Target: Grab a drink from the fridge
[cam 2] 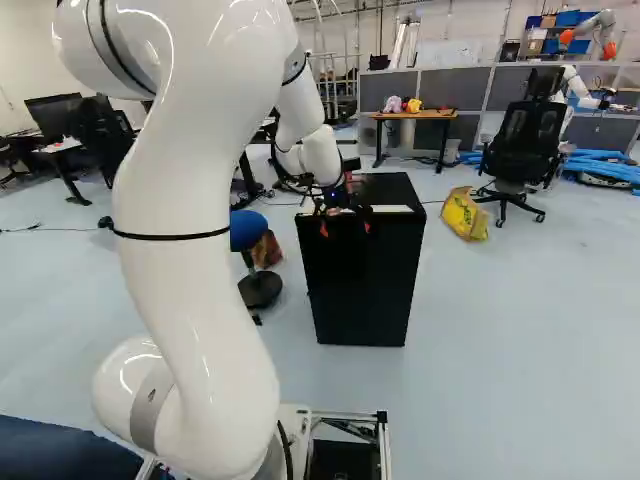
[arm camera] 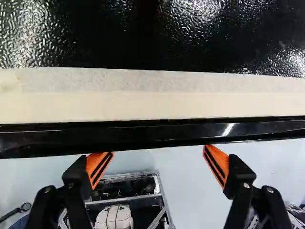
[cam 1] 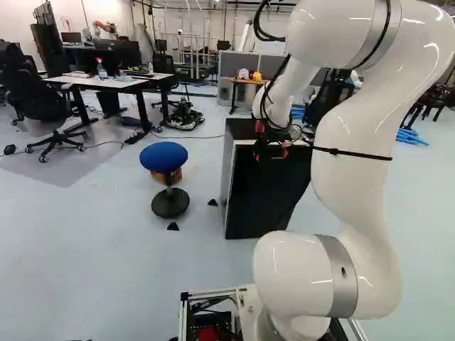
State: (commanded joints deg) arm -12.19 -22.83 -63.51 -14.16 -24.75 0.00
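Here's the end effector [cam 2: 345, 228], fingers spread well apart, right by the black fridge's [cam 2: 362, 285] top front edge; blue stool [cam 1: 163, 156] one side, floor [cam 2: 510, 340] stretching away the other!

Bright light, patchy glare on the fridge [arm camera: 195, 24]

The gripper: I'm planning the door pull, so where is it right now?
In the wrist view, the gripper is at the top front edge of the black fridge, its fingers spread open on the side facing the base.
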